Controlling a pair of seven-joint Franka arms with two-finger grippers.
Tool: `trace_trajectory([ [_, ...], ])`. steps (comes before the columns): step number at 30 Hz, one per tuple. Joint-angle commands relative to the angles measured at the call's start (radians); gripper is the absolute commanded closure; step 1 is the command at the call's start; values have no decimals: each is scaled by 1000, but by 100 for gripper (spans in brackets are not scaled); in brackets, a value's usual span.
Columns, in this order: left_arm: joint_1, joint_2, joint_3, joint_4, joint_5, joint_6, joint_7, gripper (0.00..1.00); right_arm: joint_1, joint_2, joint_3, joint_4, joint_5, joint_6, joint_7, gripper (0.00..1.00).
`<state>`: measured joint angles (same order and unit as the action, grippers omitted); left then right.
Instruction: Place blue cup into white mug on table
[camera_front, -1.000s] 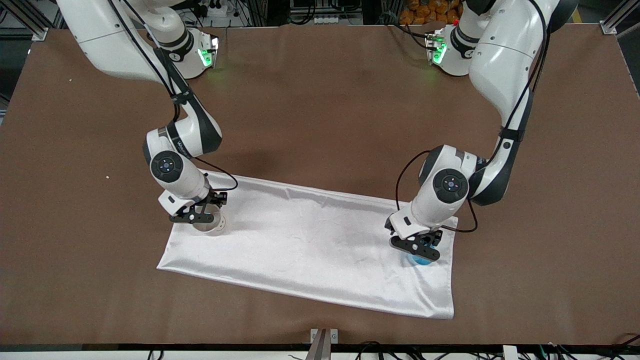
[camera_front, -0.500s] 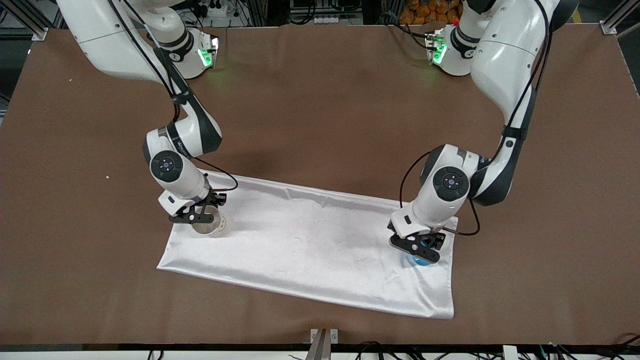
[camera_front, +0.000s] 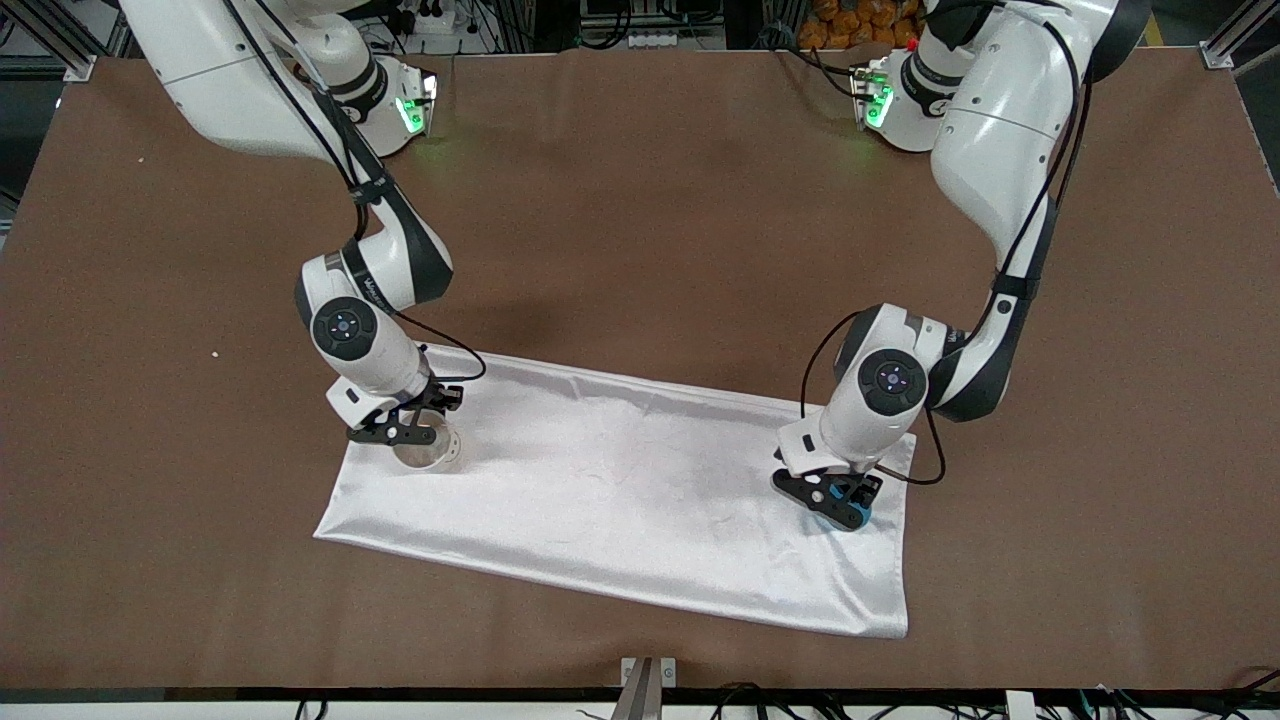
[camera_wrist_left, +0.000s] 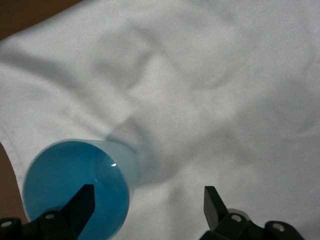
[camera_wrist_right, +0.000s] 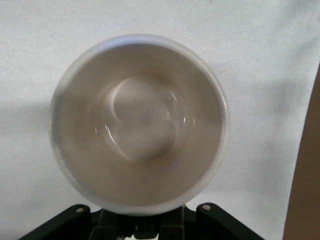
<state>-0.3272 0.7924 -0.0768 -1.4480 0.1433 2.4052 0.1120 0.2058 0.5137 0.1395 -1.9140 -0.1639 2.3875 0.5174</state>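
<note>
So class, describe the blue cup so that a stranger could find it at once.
On the brown table lies a white cloth. The blue cup stands at the cloth's end toward the left arm, under the open left gripper. It is the only blue thing; the mug is white.

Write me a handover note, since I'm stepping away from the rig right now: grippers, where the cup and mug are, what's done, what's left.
Left gripper: open, low over the blue cup, one finger over its mouth; cup not gripped.
Right gripper: shut at the white mug, at its rim side.
Both stand upright on the white cloth on the table, cup toward the left arm's end, mug toward the right arm's.
Done: both arms in position.
Left: grip cup, carry it over, lower into the empty mug.
</note>
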Motion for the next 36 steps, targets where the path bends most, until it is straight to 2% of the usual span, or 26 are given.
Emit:
trace_trajectory([
  [1, 4, 22, 0, 23, 22, 18, 26, 36, 9, -27, 51, 33, -12, -77, 96, 100],
  [6, 10, 24, 0, 23, 21, 22, 46, 74, 9, -49, 98, 43, -11, -119, 168, 100],
  [10, 16, 25, 0, 21, 19, 22, 48, 100, 11, -60, 129, 43, -12, -137, 217, 100],
  [25, 14, 10, 0, 21, 22, 20, 32, 100, 26, -80, 305, 41, -12, -157, 502, 100],
  [36, 31, -34, 5, 20, 27, 3, 34, 100, 165, -73, 310, 53, -14, -137, 723, 100],
])
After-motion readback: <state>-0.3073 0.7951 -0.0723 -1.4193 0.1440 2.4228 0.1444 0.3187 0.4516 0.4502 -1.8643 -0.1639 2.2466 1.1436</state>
